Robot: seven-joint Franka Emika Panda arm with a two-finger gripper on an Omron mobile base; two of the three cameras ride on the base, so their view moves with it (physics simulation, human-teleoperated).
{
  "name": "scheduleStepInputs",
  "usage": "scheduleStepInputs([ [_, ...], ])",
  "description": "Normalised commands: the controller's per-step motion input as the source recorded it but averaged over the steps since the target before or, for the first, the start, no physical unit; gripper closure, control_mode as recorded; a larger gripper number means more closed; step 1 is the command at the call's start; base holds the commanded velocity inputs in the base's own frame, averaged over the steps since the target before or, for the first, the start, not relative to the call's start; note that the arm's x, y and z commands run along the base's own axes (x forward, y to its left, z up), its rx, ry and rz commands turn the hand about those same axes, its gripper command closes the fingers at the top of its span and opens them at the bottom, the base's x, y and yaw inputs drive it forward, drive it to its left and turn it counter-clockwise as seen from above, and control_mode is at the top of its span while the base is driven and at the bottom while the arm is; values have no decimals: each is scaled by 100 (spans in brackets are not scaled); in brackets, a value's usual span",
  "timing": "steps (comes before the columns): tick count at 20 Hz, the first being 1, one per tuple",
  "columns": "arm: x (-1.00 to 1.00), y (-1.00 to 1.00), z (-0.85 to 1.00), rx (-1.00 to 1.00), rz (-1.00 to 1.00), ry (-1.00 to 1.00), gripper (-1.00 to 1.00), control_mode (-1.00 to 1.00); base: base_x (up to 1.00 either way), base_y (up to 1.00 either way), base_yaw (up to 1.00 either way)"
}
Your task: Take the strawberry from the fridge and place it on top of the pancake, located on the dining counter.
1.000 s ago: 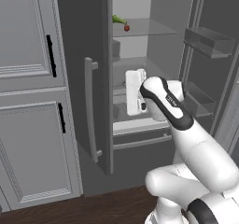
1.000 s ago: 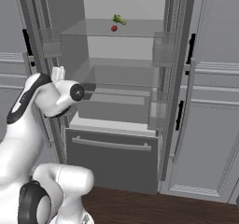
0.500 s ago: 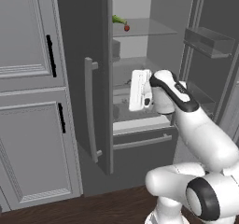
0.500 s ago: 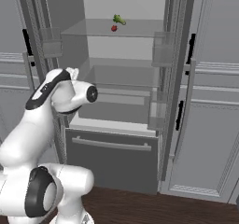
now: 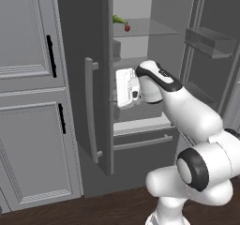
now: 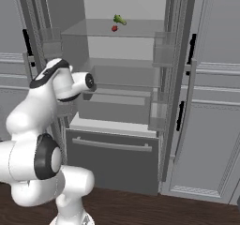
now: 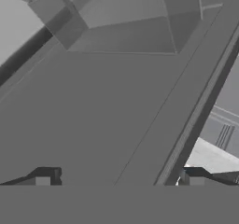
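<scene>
A: Start close in. What is the tool [image 7: 119, 180] doing?

B: Its two dark fingertips [image 7: 43, 177] stand wide apart, nothing between them. In the left base view the hand sits at the mouth of the open fridge [image 5: 140, 74], level with the middle shelf [image 6: 124, 78], pointing left at the inside of the open left door.

A: And the strawberry [image 5: 127, 27]?

B: Higher and farther back, on the upper glass shelf [image 5: 150, 28]. It is well above the tool and deeper inside. In the right base view it is the small red dot [image 6: 114, 28] up and to the right of the hand.

A: Anything beside it?

B: A green vegetable [image 5: 119, 19] lies just behind it, nearly touching; I cannot tell whether they meet.

A: Edges to mind?

B: The left door [image 5: 82, 78] stands open just left of the hand, its long pale handle [image 5: 90, 109] nearer the camera. The right door [image 6: 180, 78] swings out on the far side with clear bins [image 5: 210, 41] on it. Below the hand, the drawer [image 6: 112, 158] with its horizontal bar [image 6: 111, 145] juts forward.

A: Room to move?

B: Open space between the two shelves, and the front edge of the upper shelf is bare on both sides of the fruit.
</scene>
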Motion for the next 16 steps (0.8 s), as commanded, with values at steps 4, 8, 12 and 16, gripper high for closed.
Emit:
scheduleStepInputs([
  [4,0,56,-21,3,2,13,-100,-100,0,0,0],
  [8,0,58,-23,5,1,17,-100,-100,0,0,0],
  [12,-3,58,-17,6,0,17,-100,-100,0,0,0],
  [16,-5,54,-8,8,1,17,-100,-100,0,0,0],
])
